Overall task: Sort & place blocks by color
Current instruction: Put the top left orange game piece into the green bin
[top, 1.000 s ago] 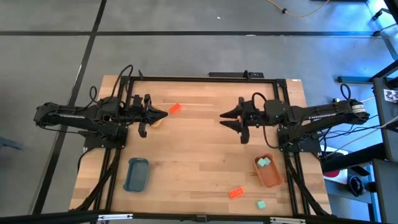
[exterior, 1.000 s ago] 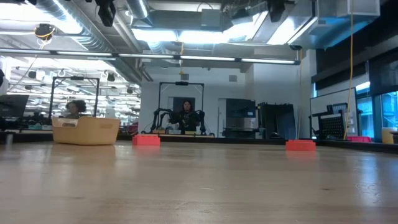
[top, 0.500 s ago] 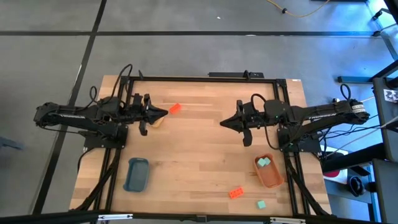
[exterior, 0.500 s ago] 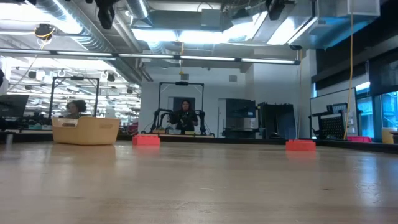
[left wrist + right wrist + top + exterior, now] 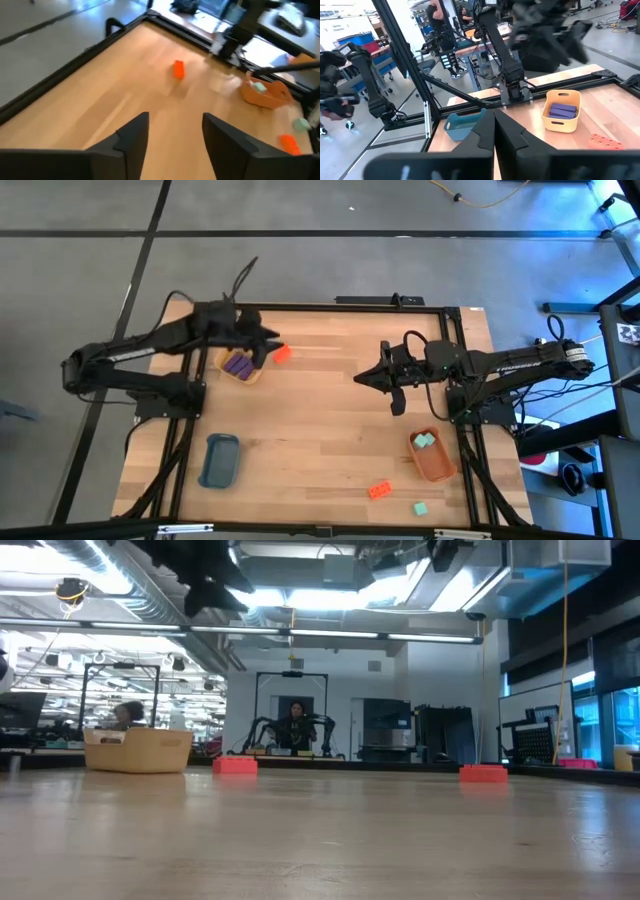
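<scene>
My left gripper [image 5: 264, 340] hangs open and raised near the table's far left, just beside an orange-red block [image 5: 281, 353] that lies on the wood ahead of its fingers [image 5: 178, 69]. Below it stands the yellow tray [image 5: 240, 366] holding purple blocks [image 5: 563, 110]. My right gripper [image 5: 362, 377] is shut on nothing above the table's middle. Mint blocks [image 5: 426, 441] lie in the orange tray [image 5: 436, 466]. Another orange-red block [image 5: 379, 490] and a mint block [image 5: 421, 508] rest on the wood near the front edge.
A blue tray [image 5: 220, 460] sits at the front left. A dark frame [image 5: 330, 307] rims the table's far edge. Bare wood lies between the two arms. In the low view, a person sits far behind the table.
My left arm has swung toward the table's far edge, off the yellow tray, so the tray and its purple blocks now show. My right gripper has shut its fingers and stayed roughly in place.
</scene>
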Robot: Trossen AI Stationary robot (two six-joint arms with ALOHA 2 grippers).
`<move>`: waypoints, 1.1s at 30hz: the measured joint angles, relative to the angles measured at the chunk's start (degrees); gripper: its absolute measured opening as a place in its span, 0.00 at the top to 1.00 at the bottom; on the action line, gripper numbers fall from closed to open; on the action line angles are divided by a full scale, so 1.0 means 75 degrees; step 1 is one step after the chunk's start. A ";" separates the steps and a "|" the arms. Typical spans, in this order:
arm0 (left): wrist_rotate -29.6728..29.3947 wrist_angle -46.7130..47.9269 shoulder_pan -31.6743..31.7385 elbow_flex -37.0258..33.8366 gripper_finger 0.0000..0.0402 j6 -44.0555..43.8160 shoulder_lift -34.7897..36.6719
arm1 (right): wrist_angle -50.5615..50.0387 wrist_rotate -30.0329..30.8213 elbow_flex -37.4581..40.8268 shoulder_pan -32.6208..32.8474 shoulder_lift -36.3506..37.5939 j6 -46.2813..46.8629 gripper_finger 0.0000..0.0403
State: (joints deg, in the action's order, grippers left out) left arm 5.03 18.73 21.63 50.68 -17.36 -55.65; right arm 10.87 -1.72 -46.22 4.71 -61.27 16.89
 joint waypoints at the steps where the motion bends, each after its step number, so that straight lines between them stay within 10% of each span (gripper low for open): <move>1: 0.0111 0.0146 0.0213 0.0124 0.54 0.0042 -0.0143 | 0.0000 -0.0002 0.0000 0.0000 0.0000 0.0014 1.00; 33: 0.0443 0.1273 0.1870 0.0609 0.41 0.0790 -0.3634 | -0.0006 -0.0130 0.0000 0.0000 0.0002 0.0334 1.00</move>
State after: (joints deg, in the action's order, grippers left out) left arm 8.36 28.28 35.66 55.24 -11.44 -82.90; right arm 10.83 -2.70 -46.22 4.71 -61.25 19.40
